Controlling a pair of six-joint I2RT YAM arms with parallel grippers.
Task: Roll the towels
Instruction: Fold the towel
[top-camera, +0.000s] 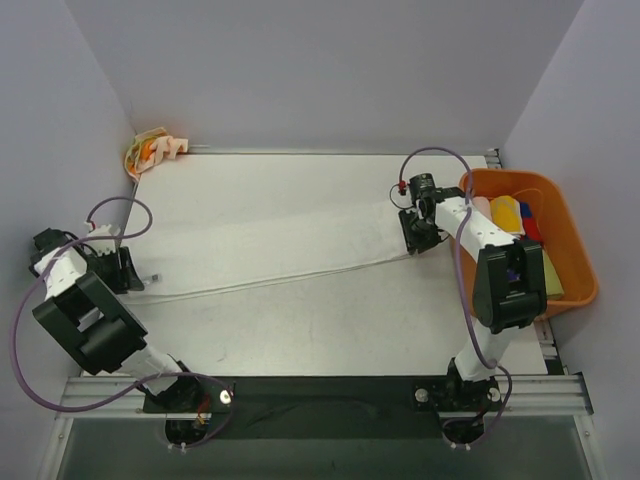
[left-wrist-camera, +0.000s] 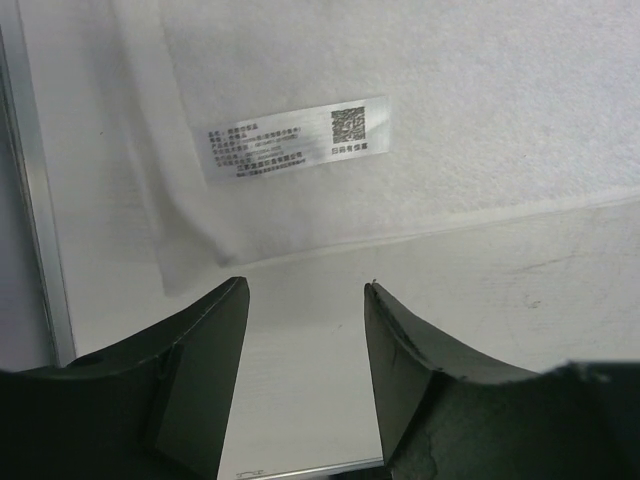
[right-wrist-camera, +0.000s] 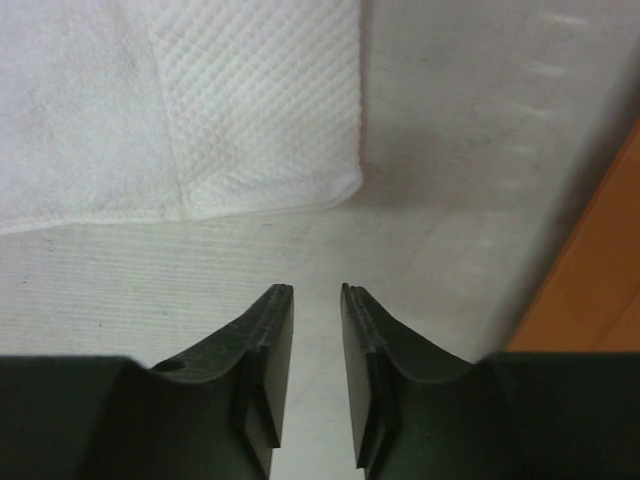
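While your white towel (top-camera: 280, 215) lies flat | left end effector (left-wrist-camera: 305, 290) wide, empty | right end effector (right-wrist-camera: 316, 290) narrow (nothing gripped).

The white towel (left-wrist-camera: 480, 110) bears a QR-code label (left-wrist-camera: 295, 138), print unreadable.

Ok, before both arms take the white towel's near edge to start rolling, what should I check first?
1. White towel spread out on the table: ok.
2. Left fingers apart and empty, just short of the corner with the label: ok.
3. Right fingers empty, facing the towel's right corner: ok.
4. Right fingers wide enough to take the edge: not ok, only a narrow gap.
5. Right arm clear of the orange bin: cannot tell; they overlap from above.
6. Patterned towel out of the way at the far left corner: ok.
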